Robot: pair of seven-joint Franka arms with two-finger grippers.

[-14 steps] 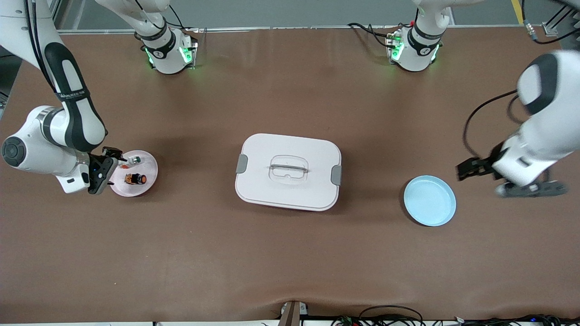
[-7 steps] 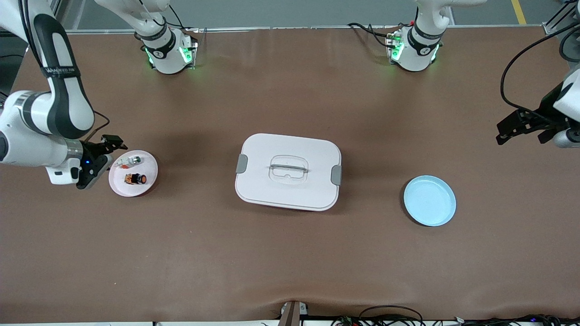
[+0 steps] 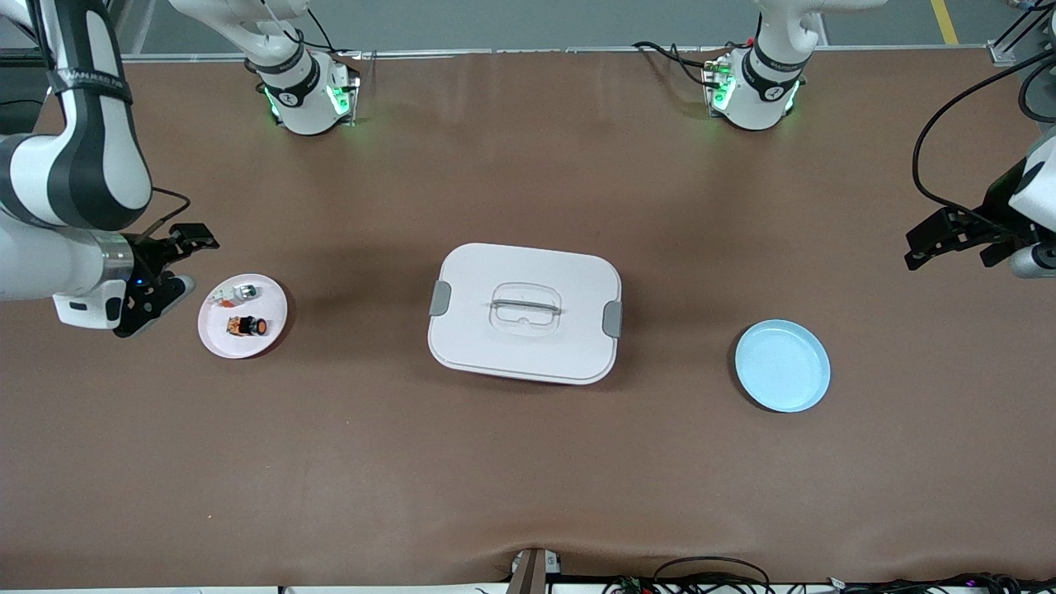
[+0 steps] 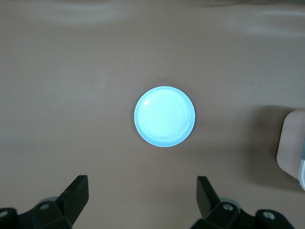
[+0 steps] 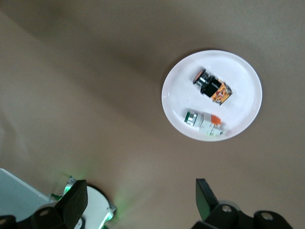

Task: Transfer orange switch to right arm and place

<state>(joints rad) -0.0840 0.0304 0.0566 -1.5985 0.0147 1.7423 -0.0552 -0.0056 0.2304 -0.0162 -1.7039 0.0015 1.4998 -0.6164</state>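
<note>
Black fingers spread wide and empty: that was my right gripper (image 3: pixel 165 268), hanging above bare brown table (image 3: pixel 495 462) just beside the white plate (image 3: pixel 272 330). A second before it had hung at the plate's very rim; since then I had drawn it up and away. On that plate the orange switch (image 3: pixel 247 327) lay close by a whitish-silver part (image 3: pixel 240 292). My left gripper (image 3: pixel 961 239), equally wide and empty, had lifted off from beside the blue plate (image 3: pixel 782 365) toward the table's edge. Between the plates sat the lidded white box (image 3: pixel 525 313). I judged the switch already placed.
</note>
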